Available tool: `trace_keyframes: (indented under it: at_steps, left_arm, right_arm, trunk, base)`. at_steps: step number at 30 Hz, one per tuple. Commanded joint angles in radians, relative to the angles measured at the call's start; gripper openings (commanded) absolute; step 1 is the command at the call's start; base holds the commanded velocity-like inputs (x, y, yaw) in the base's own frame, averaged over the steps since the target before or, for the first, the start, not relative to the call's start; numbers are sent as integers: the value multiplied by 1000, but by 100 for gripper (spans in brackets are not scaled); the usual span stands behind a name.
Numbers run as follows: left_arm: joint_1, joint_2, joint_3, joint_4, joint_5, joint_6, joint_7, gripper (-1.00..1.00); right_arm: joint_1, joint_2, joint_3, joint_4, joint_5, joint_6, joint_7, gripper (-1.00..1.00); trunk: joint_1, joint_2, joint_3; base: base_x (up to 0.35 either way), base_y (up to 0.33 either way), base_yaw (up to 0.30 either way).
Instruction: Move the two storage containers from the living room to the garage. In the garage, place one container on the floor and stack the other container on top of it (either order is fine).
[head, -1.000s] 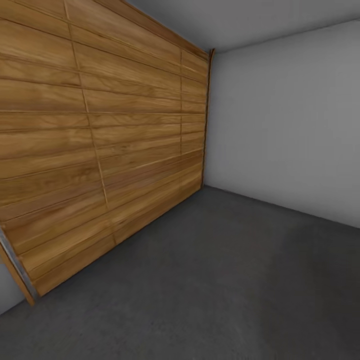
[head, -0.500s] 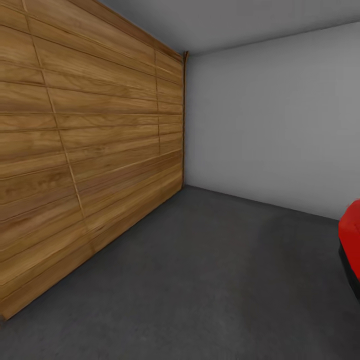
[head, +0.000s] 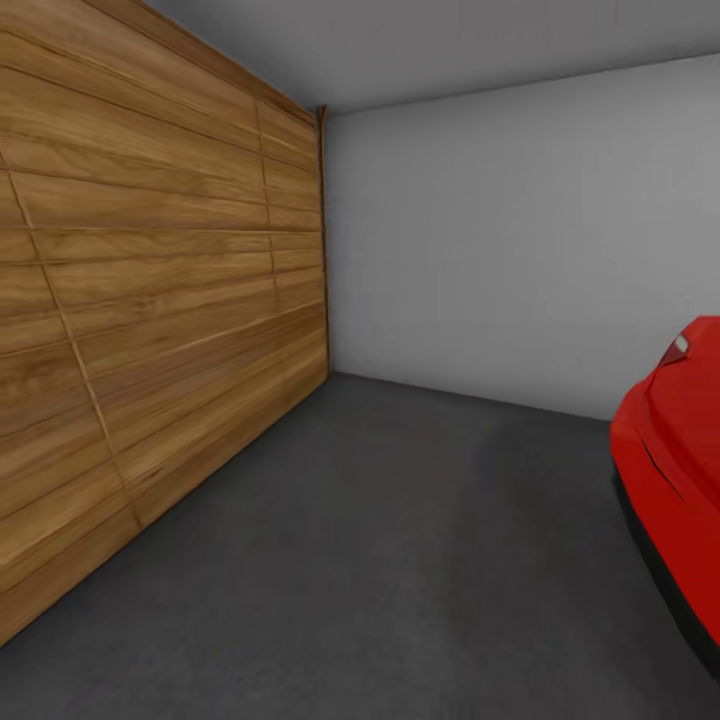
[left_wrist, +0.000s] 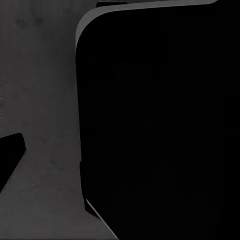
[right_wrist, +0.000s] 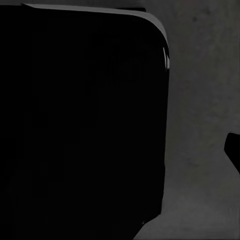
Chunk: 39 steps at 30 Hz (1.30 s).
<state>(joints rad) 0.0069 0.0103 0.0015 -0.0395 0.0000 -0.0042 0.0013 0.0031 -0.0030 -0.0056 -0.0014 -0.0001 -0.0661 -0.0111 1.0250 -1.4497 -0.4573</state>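
Finger state impossible to judge: black bulk (left_wrist: 160, 120) blocking both wrist views. Red car (head: 675, 470) cut off beside wooden-plank door (head: 150, 330), on concrete floor (head: 380, 560).

A big wooden-plank door (head: 150, 300) is spanning the left side; a plain grey-white wall (head: 500, 240) is meeting it; dark concrete floor (head: 380, 560) is stretching ahead; a red car (head: 680, 470) is sitting right.
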Motion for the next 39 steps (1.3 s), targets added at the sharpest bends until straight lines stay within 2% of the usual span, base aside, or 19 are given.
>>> trace_keyframes:
  at_steps: [1,39]
  left_arm:
    - [1,0,0,-2,0,0,0,100]
    - [1,0,0,-2,0,0,0,100]
  right_arm:
    - [0,0,-1,0,0,-3,-1,100]
    - [0,2,-2,0,-1,-4,0,100]
  trunk:
    - [0,0,0]
    - [0,0,3]
  base:
    - [0,0,-272]
    - [0,0,-276]
